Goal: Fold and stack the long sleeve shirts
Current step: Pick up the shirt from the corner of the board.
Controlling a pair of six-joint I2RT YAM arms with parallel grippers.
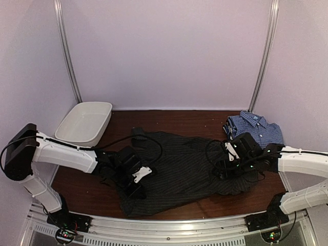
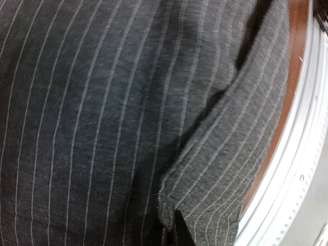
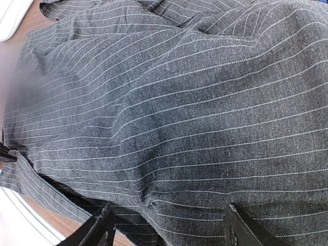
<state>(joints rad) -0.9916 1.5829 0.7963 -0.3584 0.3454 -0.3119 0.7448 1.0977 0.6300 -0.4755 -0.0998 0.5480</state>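
The black pinstripe shirt [image 1: 179, 166] lies spread across the middle of the table and fills both wrist views [image 2: 102, 113] [image 3: 195, 102]. My left gripper [image 1: 137, 180] is at the shirt's near left part. A fold of the shirt's edge [image 2: 171, 218] runs down into its jaws, which are closed on the cloth. My right gripper [image 1: 226, 165] is over the shirt's right side, its fingers [image 3: 102, 225] wide apart above the cloth and holding nothing. The blue-and-white check shirt [image 1: 254, 128] lies folded at the back right.
A white rectangular tub [image 1: 84, 123] stands at the back left. The metal rail [image 2: 300, 169] runs along the table's near edge, close to the left gripper. Pale walls close the back and sides.
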